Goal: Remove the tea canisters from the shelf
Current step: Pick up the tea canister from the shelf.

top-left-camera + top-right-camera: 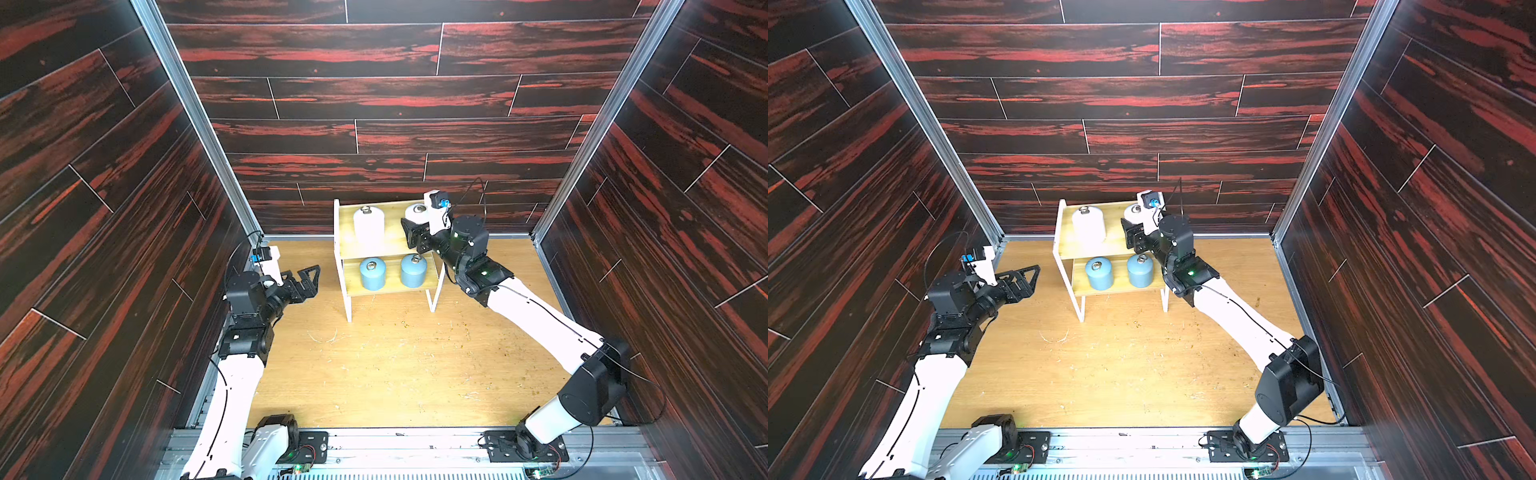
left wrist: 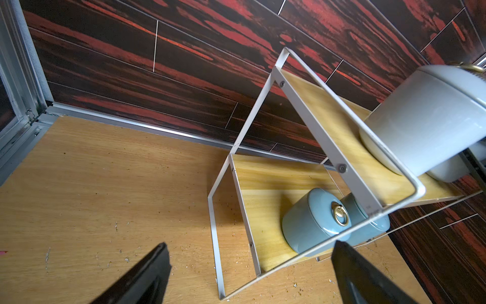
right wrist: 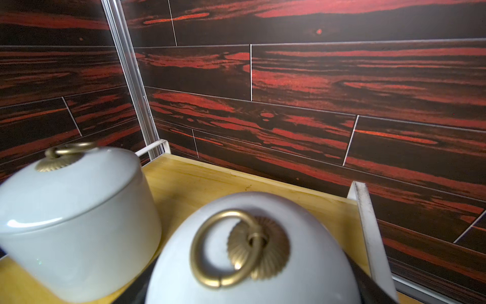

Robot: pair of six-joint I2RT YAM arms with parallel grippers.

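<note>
Four tea canisters [image 1: 1099,272] are found on the shelf [image 1: 392,245], none yet on the worktop [image 1: 395,374]. Nearest, the left arm [image 1: 249,299] is held beside the shelf's left panel without touching it, its jaws spread wide and empty. On the lower board, two light blue canisters [image 1: 372,273] are stood side by side, slightly apart. Further back, on the upper board, the free white canister [image 1: 368,226] is seen untouched, while the gripped white canister [image 3: 171,263] at the right end is pinched across its body by the jaws of the right arm [image 1: 469,253], pressed in from both sides. The surface is seen to be smooth and glossy, so a slippery, breakable, fairly weighty jar is judged likely. The lid is judged loose-fitting; hold is best taken around the body below the rounded shoulder, not by the metal ring [image 3: 196,247], and the jar is best carried upright when drawn out
</note>
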